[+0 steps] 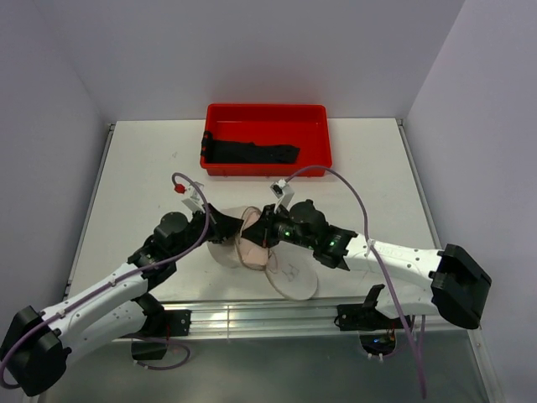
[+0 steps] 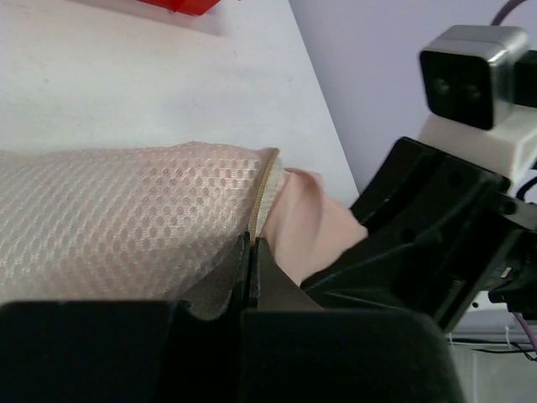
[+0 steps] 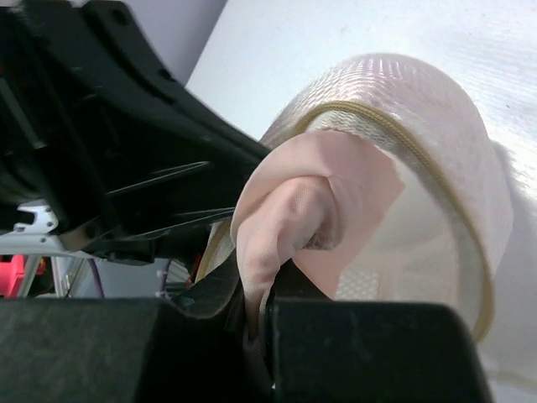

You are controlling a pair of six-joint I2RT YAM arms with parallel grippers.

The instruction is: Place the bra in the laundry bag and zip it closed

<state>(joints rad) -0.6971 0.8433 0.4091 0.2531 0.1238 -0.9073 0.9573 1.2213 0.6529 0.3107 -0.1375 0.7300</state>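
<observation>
Jaws of the left gripper [image 2: 252, 256] are pinched together on the mesh of the laundry bag [image 2: 126, 218] just beside its zip rim, with the mouth facing right. Those of the right gripper [image 3: 256, 315] are clamped on a fold of the bra [image 3: 285, 210], partly inside that mouth. Both things look soft, light and floppy; a bunched fold or the rim seems the surest hold. Straps and zip pull are hidden. The lid [image 1: 294, 277] lies flat, near right.
</observation>
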